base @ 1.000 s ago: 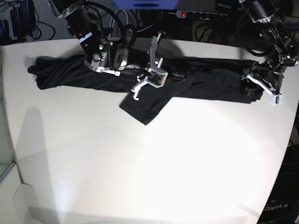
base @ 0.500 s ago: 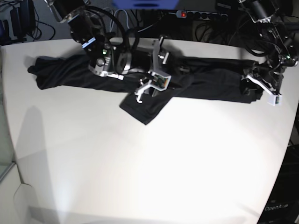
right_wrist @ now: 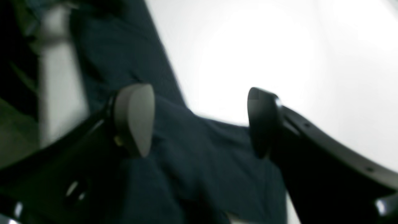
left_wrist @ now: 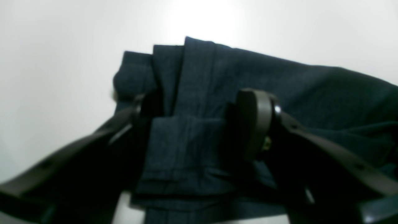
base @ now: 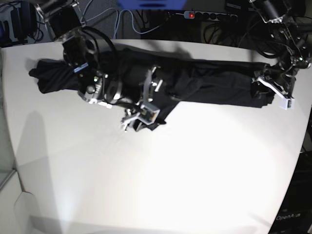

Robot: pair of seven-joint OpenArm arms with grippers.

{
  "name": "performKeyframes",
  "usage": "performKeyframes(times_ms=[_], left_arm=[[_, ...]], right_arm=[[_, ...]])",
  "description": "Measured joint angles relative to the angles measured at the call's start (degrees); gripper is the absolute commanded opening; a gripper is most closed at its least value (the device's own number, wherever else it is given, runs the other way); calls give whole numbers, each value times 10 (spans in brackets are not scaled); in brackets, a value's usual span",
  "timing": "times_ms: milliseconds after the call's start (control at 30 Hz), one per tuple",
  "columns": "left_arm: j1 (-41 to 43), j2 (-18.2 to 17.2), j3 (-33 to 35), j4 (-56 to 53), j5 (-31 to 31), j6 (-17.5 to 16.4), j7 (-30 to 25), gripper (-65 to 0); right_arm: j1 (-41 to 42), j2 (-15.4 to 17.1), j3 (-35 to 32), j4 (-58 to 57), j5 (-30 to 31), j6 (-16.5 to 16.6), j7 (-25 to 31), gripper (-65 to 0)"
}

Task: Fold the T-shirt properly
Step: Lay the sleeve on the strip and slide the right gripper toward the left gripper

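Observation:
The black T-shirt (base: 214,83) lies as a long crumpled band across the far side of the white table (base: 170,175). At its right end my left gripper (base: 268,92) is part open over a bunched, layered fold. In the left wrist view this fold of the T-shirt (left_wrist: 199,71) lies beneath the left gripper (left_wrist: 199,121). My right gripper (base: 132,122) hovers over the shirt's front flap near the middle. In the right wrist view the right gripper (right_wrist: 199,121) is open, with the T-shirt (right_wrist: 192,161) lying beneath it and nothing between the pads (right_wrist: 133,118).
A power strip (base: 209,16) and black cables run behind the table's far edge. The right arm's body (base: 92,83) covers part of the shirt's left half. The table's right edge curves close to the left gripper.
The right gripper has opened and let go of the shirt. Its arm has swung toward the front and left. The left arm has stayed put, its gripper still part open.

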State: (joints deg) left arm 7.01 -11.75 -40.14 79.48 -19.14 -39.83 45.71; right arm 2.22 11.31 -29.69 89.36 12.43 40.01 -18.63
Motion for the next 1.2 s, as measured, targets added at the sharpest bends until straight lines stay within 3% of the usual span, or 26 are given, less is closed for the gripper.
performKeyframes(times_ms=[267,400,567,1100,1200], left_arm=[[1,3,-2,0,0,0,-1,-287],[1,10,-2,0,0,0,-7,-287],[0,10,-1,0,0,0,-5,-287],[-3,10,-2,0,0,0,-4,-287],[-3,11,-2,0,0,0,-4,-287]], right_arm=[[64,-2,20,-157,1,-2,7,-189],[81,-5,42,-219,3,-2,56,-184],[111,0,62,-289,1,-2,65,-184],[82,-17,67,-299,10,-4,114,-192],[82,-16,42,-298,12,-5,120,-200]])
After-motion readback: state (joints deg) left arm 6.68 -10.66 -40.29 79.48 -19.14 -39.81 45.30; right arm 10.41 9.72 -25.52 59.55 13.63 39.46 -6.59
